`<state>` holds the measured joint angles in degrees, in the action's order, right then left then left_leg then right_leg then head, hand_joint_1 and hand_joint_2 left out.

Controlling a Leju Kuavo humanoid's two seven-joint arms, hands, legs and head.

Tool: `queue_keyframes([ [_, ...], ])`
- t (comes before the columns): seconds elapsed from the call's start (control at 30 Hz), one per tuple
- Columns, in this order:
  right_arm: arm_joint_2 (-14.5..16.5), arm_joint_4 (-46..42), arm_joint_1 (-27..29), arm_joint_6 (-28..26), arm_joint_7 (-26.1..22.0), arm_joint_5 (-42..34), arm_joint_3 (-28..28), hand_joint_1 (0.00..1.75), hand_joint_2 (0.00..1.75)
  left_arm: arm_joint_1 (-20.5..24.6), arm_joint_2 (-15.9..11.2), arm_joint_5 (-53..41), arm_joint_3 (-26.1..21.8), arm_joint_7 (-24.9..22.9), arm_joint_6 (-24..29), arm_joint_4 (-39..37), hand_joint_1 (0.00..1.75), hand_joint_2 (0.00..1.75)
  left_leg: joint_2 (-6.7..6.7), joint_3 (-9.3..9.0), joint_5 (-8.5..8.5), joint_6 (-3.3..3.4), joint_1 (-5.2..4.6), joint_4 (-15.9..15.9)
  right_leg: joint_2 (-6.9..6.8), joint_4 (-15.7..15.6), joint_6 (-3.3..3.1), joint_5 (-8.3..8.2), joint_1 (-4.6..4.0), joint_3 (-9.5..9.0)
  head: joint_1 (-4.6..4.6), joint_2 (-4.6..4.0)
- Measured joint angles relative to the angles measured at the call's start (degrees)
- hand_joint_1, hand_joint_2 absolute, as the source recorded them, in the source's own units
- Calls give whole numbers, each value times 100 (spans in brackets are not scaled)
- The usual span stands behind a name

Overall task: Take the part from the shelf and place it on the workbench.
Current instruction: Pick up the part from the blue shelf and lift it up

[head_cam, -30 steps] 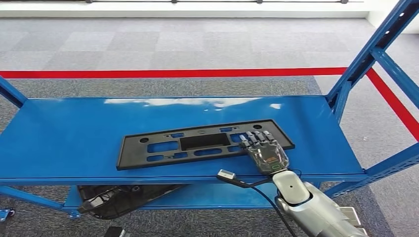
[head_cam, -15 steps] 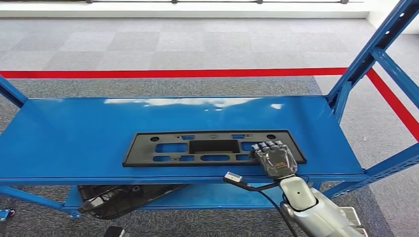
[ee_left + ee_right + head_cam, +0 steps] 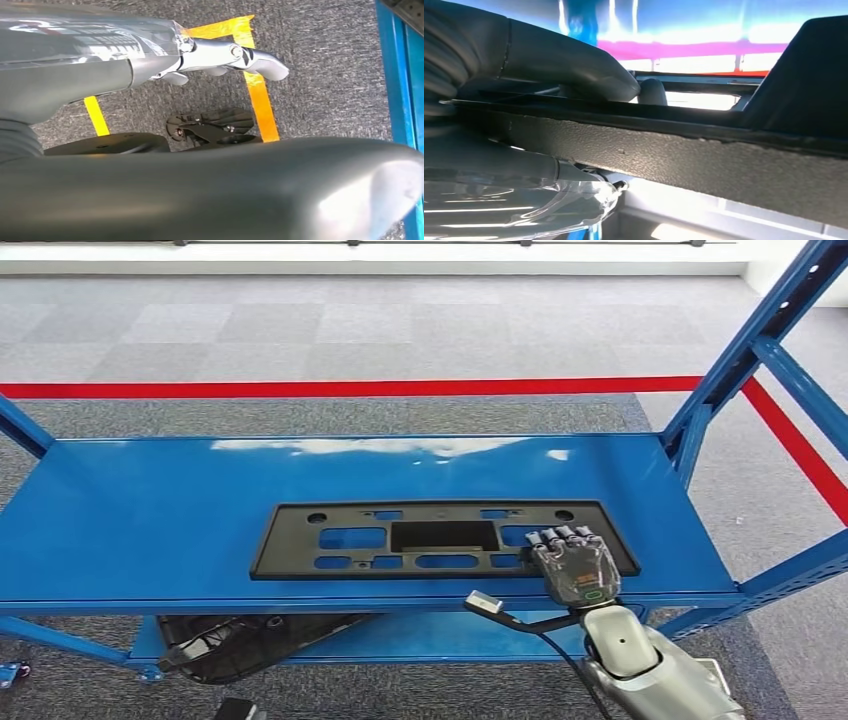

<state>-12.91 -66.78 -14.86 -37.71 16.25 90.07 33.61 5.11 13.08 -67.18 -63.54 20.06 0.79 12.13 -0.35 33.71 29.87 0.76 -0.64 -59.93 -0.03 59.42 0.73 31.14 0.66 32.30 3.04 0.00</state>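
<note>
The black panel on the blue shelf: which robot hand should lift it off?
The right hand. It already grips the black panel at its right end on the blue shelf; the left hand hangs over the carpet.

This looks like an industrial workshop or a robot test hall. A blue painted steel shelving rack (image 3: 150, 530) with perforated angled uprights stands on grey carpet tiles (image 3: 300, 320) laid in a checkered pattern. Behind the rack a red tape line (image 3: 330, 389) runs across the floor and bends along the rack's right side, marking off a work zone. Yellow floor tape (image 3: 257, 95) marks the carpet near the rack's blue edge. On the rack's lower level lies a dark moulded plastic part (image 3: 250, 640).
</note>
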Motion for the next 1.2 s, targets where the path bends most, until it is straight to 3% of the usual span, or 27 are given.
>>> queue_keyframes([
  [0.17,-255,-893,-5,3,-43,-1,88,175,175,-17,-3,58,-14,-56,-13,0,0,175,0,2,0,0,0,0,0,0,0,0,0,2,0,0],
  [0.37,-368,-2308,314,68,-836,-312,1,175,175,-24,-3,187,-81,-10,2,0,0,175,-5,3,3,0,0,0,-4,0,8,7,0,3,0,0],
  [0.67,-556,-3828,1064,735,-2215,-3309,-102,175,175,-41,-3,356,-243,216,11,0,0,175,-6,3,11,0,-1,0,-3,-1,14,14,2,1,0,0],
  [0.8,-594,-4280,1473,1617,-2984,-5360,-135,175,175,-58,-4,553,-379,333,-131,0,0,175,-8,3,13,3,-1,0,-6,-1,16,17,2,-1,0,0],
  [0.87,-594,-4451,1644,1929,-3173,-6006,-188,175,175,-63,-5,630,-454,391,-171,0,0,175,-7,3,15,4,-1,0,-5,-1,15,18,2,-1,0,0],
  [1.2,-595,-4759,2026,2579,-3379,-6794,-472,175,175,-81,-14,809,-675,684,-321,0,0,175,-7,2,15,4,-1,0,-4,-1,13,20,2,-2,0,0],
])
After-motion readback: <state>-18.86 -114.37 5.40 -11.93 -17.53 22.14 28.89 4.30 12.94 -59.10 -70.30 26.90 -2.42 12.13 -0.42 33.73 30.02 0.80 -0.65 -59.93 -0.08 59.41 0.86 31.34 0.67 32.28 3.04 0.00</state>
